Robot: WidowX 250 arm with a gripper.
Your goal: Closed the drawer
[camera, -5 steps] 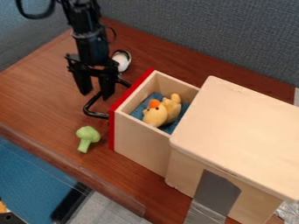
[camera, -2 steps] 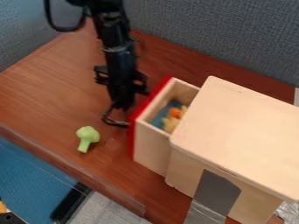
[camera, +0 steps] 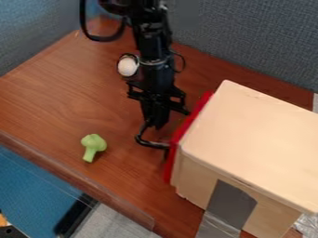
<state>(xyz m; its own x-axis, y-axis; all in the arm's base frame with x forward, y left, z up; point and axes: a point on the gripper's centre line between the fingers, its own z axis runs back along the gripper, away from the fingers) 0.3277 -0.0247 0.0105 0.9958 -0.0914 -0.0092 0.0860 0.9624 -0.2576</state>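
While the black gripper point(camera: 157, 125) hangs near the middle of the camera view with its fingers pressed together, the drawer point(camera: 177, 139) shows its red front at three o'clock from it, almost fully inside the wooden cabinet point(camera: 248, 130), and the green toy broccoli point(camera: 93, 143) lies at eight o'clock.

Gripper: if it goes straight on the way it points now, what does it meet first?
Probably the black handle, just below the gripper in the picture; depth is unclear, so it might reach the table instead.
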